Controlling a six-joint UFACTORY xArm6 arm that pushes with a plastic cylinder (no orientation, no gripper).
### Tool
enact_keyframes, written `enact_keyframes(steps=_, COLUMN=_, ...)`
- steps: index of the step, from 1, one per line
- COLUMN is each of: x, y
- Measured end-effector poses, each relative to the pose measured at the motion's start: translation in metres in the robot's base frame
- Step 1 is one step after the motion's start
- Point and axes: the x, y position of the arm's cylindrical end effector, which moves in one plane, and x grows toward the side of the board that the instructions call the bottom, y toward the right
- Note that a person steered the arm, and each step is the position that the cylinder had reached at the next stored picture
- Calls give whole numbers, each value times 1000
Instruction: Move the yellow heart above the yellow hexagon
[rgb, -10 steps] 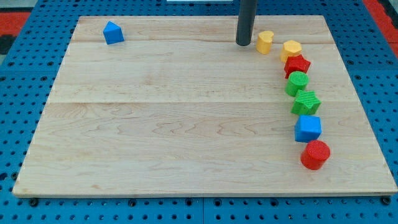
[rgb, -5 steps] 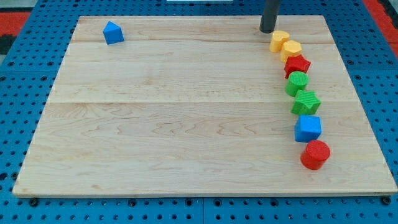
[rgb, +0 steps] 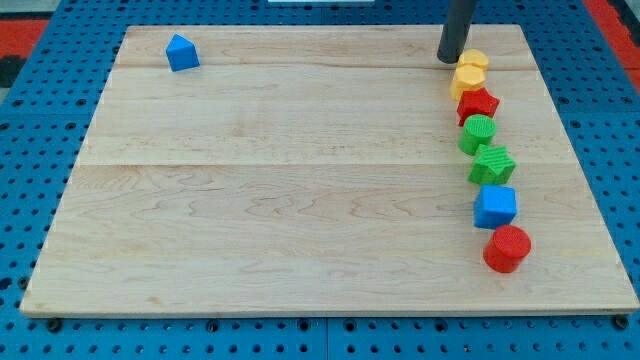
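Note:
The yellow heart (rgb: 474, 60) lies near the view's top right, touching the top edge of the yellow hexagon (rgb: 467, 80) just below it. My tip (rgb: 450, 59) stands on the board right against the heart's left side. The rod rises out of the view's top.
Below the hexagon runs a curved column: a red star (rgb: 479, 103), a green cylinder (rgb: 478, 133), a green star (rgb: 492, 164), a blue cube (rgb: 495, 206), a red cylinder (rgb: 507, 248). A small blue block (rgb: 182, 52) sits at the top left of the wooden board (rgb: 280, 200).
My tip has moved to the view's right along the top of the board, pushing the yellow heart right until it sits directly above the yellow hexagon. Other blocks have not moved.

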Motion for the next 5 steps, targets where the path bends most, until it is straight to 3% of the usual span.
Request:
enact_keyframes(steps=1, x=-13, y=-17)
enact_keyframes(steps=2, x=-49, y=28)
enact_keyframes(steps=3, x=-18, y=98)
enact_keyframes(steps=5, x=24, y=60)
